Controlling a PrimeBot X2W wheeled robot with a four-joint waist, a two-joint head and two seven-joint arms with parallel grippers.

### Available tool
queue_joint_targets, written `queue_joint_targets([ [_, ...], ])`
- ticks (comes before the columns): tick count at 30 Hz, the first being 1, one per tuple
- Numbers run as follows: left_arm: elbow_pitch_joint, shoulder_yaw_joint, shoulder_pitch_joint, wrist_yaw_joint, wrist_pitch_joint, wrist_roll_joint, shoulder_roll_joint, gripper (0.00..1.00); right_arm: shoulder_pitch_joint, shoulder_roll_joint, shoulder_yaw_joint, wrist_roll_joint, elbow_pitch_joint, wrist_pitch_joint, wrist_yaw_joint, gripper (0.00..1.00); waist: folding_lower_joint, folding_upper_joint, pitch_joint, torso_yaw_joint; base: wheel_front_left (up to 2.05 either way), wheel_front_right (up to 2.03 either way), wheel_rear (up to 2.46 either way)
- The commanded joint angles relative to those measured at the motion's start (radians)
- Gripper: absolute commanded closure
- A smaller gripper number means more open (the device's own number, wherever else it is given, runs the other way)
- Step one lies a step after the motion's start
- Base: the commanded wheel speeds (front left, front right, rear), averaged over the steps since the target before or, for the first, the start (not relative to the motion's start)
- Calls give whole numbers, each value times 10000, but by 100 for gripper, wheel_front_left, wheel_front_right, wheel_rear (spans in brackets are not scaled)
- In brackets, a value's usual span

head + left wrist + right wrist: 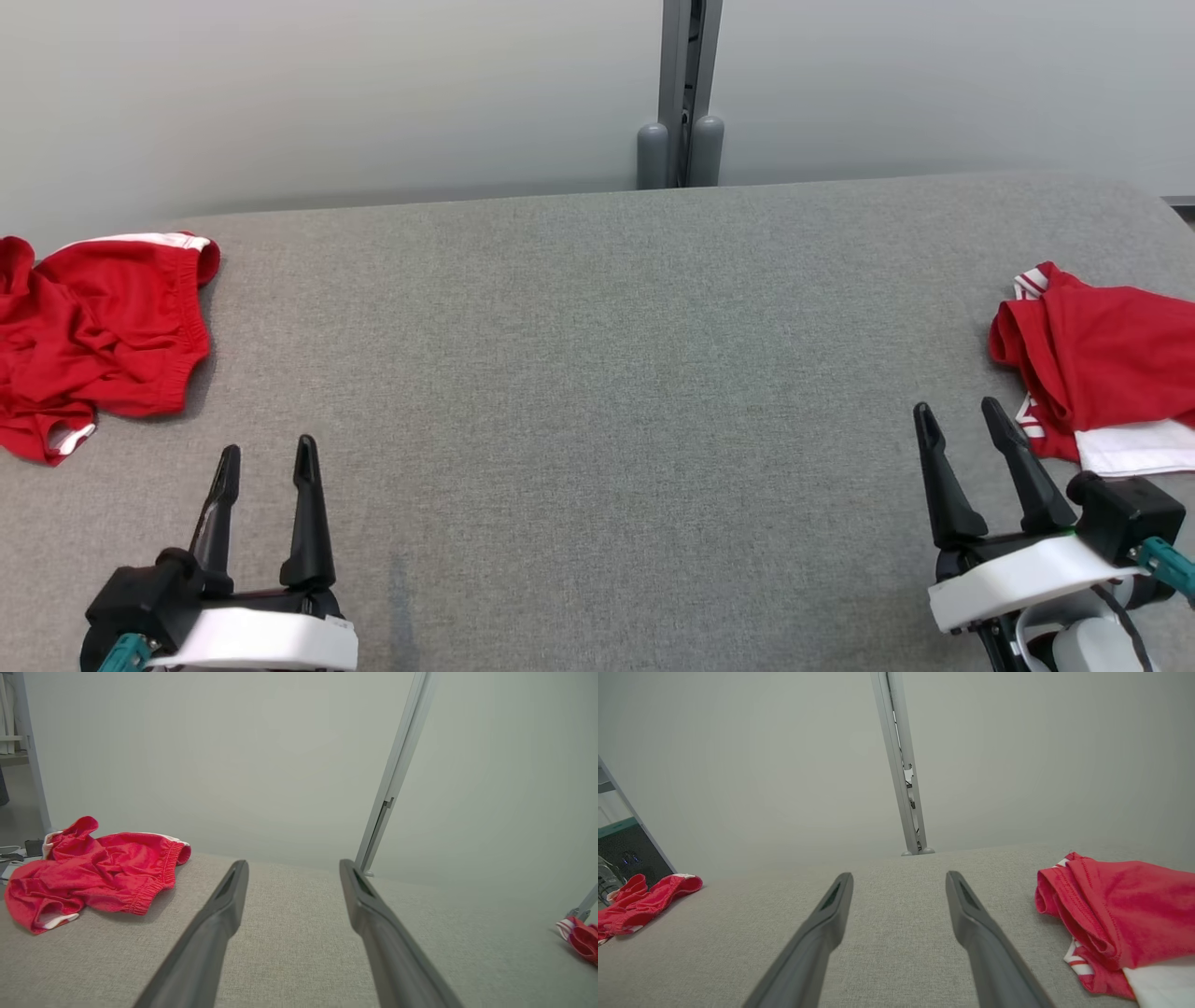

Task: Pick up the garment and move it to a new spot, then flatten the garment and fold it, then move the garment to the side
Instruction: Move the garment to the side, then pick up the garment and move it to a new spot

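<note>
A crumpled red garment (98, 341) with white trim lies at the far left of the grey padded table (597, 373); the left wrist view has it (93, 870) at left, the right wrist view (640, 898) far left. A second red and white garment (1097, 369) lies folded at the right edge, close beside my right gripper (962, 420); in the right wrist view it (1120, 910) sits at right. My left gripper (266, 457) hovers open at the lower left, empty, short of the crumpled garment. The right gripper is open and empty too.
A pale wall runs behind the table, with a grey metal post (686, 93) rising at its back edge. The table's right end curves away near the folded garment.
</note>
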Motion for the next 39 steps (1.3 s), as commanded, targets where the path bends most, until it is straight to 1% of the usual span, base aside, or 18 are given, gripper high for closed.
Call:
queue_joint_targets([
  [1, 11, -49, 95, 107, 4, 56, 34, 0, 147, -7, -9, -37, -92, -41, 1, 0, 0, -1, -59, 3, 0, 0, 0],
  [5, -51, -164, 226, 187, 4, 100, 33, 0, 294, 23, -16, -86, -263, -42, 1, 0, 0, -1, -140, 21, 0, 0, 0],
  [13, -73, -227, 183, 179, 4, 230, 31, 0, 402, 120, -189, -268, -470, -43, 1, 0, 0, -1, -105, 57, 0, 0, 0],
  [24, -52, -215, 105, 125, 4, 255, 30, 0, 373, 228, -261, -403, -355, -44, 1, 0, 0, -1, -78, 38, 0, 0, 0],
  [39, 65, -184, -55, 29, 3, 274, 30, 0, 253, 218, -239, -443, -259, -44, 1, 0, 0, -1, -2, 46, 0, 0, 0],
])
